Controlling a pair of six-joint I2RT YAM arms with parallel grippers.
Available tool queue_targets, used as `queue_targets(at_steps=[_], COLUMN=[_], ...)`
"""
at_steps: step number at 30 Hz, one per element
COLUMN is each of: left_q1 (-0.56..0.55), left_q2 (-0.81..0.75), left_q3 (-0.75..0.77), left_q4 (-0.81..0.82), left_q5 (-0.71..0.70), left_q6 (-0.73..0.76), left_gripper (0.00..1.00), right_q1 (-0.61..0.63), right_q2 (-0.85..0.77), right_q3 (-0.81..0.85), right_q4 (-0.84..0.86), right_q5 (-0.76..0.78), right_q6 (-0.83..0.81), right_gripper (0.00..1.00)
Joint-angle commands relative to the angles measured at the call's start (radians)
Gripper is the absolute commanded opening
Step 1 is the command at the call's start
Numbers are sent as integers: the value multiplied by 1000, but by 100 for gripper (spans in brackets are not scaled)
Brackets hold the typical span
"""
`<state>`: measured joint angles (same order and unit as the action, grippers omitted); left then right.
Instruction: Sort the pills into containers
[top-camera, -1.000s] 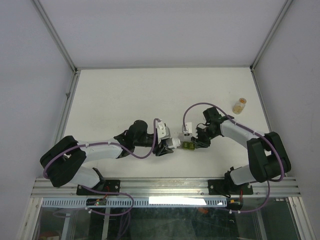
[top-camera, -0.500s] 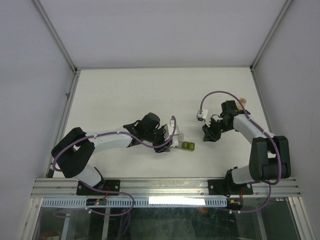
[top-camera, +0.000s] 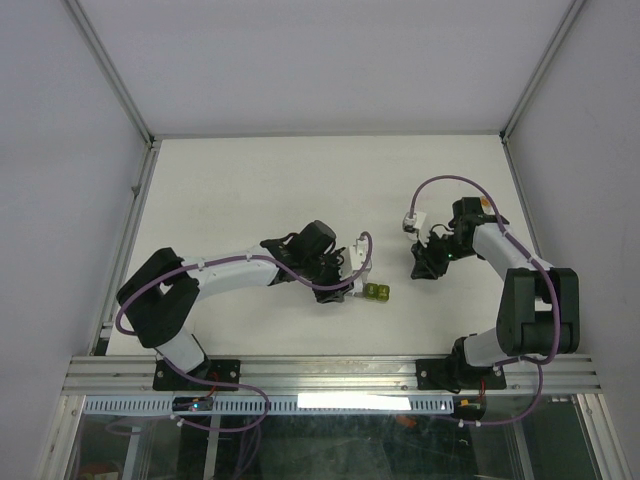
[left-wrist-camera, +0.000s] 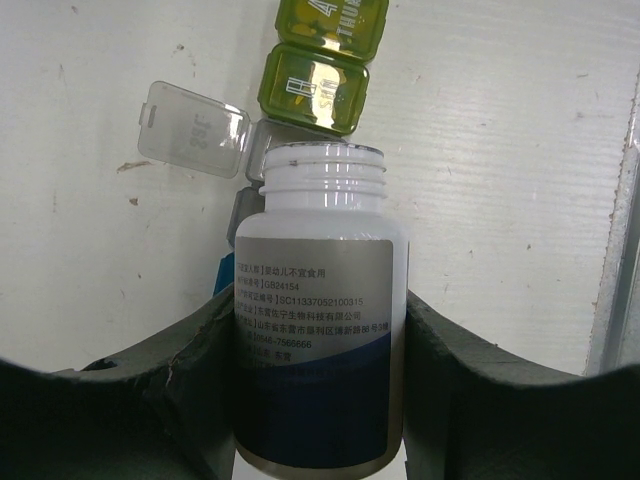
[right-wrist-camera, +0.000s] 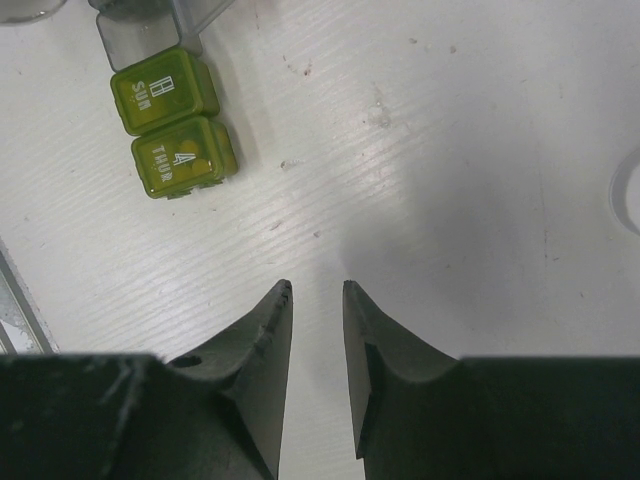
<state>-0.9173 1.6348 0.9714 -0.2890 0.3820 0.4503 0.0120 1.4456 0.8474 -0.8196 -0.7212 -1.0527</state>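
Bottle (left-wrist-camera: 320, 330) in left tool (left-wrist-camera: 322, 310) now nearer containers (left-wrist-camera: 315, 85); right tool (right-wrist-camera: 317, 295) withdrawn.

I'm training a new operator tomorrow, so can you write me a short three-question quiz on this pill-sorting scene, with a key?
1. True or false: the left gripper grips a white bottle whose cap is off.
2. What does the right gripper hold? A) a pill B) a bottle cap C) nothing
3. Fill in: on the pill box, the one lid that is flipped open belongs to the ____ compartment.

Key: 1 true; 2 C; 3 grey
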Motion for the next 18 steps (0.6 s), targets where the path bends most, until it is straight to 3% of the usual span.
queue_targets(at_steps=[1, 18], left_q1=[-18, -32], left_q2=[10, 68], left_q3=[73, 168], left_q4=[-67, -171], left_q5=[-44, -89], left_q6=[34, 63], left_gripper=[0, 0], right_q1=[-12, -17], right_q2=[-9, -4], right_q3=[36, 36], right_q4=[-15, -31], right_q5=[-44, -54], right_q6=[11, 1], right_gripper=[30, 30])
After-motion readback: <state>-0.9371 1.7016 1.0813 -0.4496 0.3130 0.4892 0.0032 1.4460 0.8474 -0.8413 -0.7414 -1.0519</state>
